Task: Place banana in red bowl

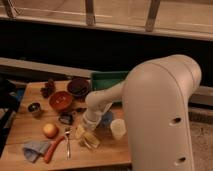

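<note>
The banana (89, 138) is a pale yellow forked piece lying on the wooden table (30, 127) near its front edge, left of a white cup. The red bowl (61, 100) stands further back and to the left, its dark inside showing nothing in it. My gripper (84, 128) hangs from the white arm (102, 102), directly over the banana's back end and very close to it or touching it. The arm's end hides part of the banana.
A dark maroon bowl (78, 86) and a green tray (107, 80) stand at the back. A white cup (118, 128) and a blue object (106, 118) are right of the gripper. An apple (49, 130), fork (67, 142), reddish stick (54, 149), blue cloth (31, 149), small dark cup (34, 108) lie left.
</note>
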You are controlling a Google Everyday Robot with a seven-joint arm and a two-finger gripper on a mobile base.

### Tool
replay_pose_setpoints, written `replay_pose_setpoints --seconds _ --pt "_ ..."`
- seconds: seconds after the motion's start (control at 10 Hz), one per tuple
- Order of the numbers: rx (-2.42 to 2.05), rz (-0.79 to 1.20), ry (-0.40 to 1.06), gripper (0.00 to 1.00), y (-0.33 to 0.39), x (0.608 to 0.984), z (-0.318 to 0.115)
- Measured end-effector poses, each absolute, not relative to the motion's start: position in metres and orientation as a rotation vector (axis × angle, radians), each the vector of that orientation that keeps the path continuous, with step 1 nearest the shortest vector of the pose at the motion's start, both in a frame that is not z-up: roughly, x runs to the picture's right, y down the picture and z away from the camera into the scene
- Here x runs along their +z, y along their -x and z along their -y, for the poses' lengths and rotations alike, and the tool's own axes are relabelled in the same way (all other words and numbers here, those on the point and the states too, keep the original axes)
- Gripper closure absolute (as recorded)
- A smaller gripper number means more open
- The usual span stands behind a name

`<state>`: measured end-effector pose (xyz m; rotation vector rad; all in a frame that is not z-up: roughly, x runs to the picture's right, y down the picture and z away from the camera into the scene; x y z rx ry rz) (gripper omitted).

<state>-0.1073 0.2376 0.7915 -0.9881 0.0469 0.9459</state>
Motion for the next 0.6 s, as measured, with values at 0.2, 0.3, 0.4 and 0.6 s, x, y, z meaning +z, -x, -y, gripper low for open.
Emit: replay_pose_setpoints --seconds 0.2,0.3,0.4,0.6 --pt "0.948 -0.052 1.0 0.33 0.1113 0.7955 -0.2425" --pt "0.947 -0.055 1.005 0.35 0.1132 0.7963 -0.245" --pt "0.951 -0.056 1.004 0.42 0.1124 0.7951 -0.2427" --pt "0.946 -0.058 1.006 0.63 0.112 0.7933 -0.2416"
